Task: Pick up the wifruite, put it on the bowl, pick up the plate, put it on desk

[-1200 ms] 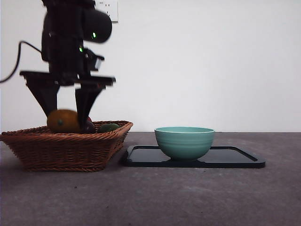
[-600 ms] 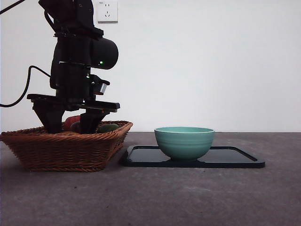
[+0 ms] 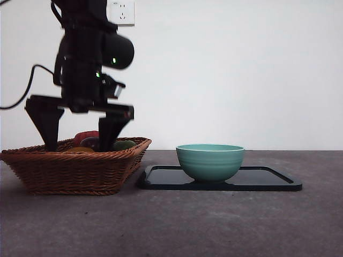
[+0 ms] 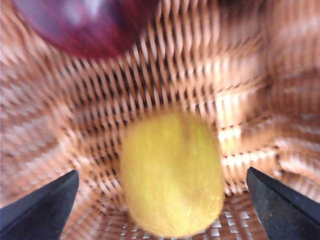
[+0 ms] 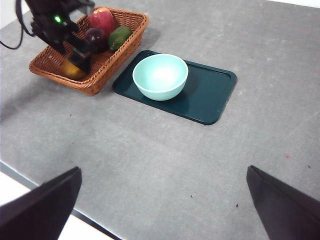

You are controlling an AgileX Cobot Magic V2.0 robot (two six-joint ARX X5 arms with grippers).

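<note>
The wifruite (image 4: 172, 175), a rounded yellow-orange fruit, lies on the floor of the wicker basket (image 3: 75, 171). My left gripper (image 4: 161, 172) is open, with one jaw on each side of the fruit and not touching it. From the front only a sliver of the wifruite (image 3: 80, 150) shows over the rim, between the wide-spread jaws of the left gripper (image 3: 79, 144). The teal bowl (image 3: 210, 160) stands empty on the plate (image 3: 268, 179), a dark flat rectangular tray on the desk (image 3: 214, 225). My right gripper (image 5: 164, 170) hangs open high over the desk (image 5: 150, 150), holding nothing.
The basket (image 5: 95, 82) also holds a red apple (image 5: 102, 20), a dark purple fruit (image 5: 95, 36) and a green fruit (image 5: 120, 36). The plate (image 5: 210, 95) lies right beside the basket. The desk's front edge (image 5: 40, 185) runs under the right arm.
A second ago the orange fruit showed above the basket rim between the jaws. The left gripper then dipped into the basket, and its jaws now stand wider with the fruit low inside.
</note>
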